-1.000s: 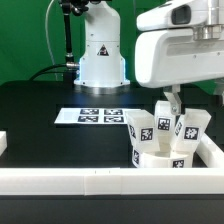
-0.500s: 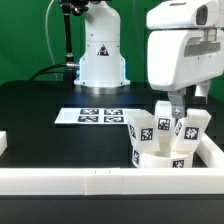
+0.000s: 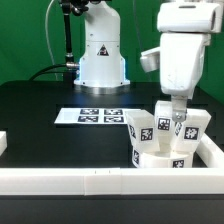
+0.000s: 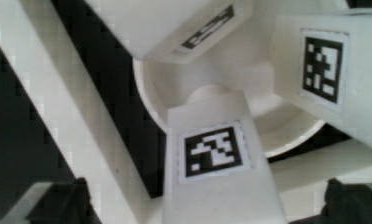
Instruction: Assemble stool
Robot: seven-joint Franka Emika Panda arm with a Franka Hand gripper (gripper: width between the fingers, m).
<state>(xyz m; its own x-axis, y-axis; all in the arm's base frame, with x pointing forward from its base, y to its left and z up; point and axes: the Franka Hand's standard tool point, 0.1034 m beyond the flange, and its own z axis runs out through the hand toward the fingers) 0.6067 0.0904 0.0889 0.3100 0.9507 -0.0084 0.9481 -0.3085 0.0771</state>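
The stool's round white seat [image 3: 158, 160] lies in the corner of the border rail at the exterior view's right, with three tagged white legs standing on it: one [image 3: 140, 131], one [image 3: 164, 118] and one [image 3: 193, 128]. My gripper [image 3: 177, 110] hangs just above the legs, between the middle and right ones. In the wrist view a tagged leg [image 4: 211, 150] lies between my two dark fingers [image 4: 67, 203], with gaps on both sides. The gripper [image 4: 204, 206] is open and holds nothing. The seat [image 4: 293, 118] and a second leg [image 4: 325, 58] also show there.
The long white border rail [image 3: 100, 181] runs along the front and up the right side; it also crosses the wrist view [image 4: 58, 110]. The marker board [image 3: 95, 116] lies mid-table. The arm's white base [image 3: 100, 55] stands behind. A white piece [image 3: 3, 143] sits at the left edge.
The wrist has turned over the stool, so the hand looks narrower from the exterior view. The fingers stay just above the legs. The stool parts have not moved.
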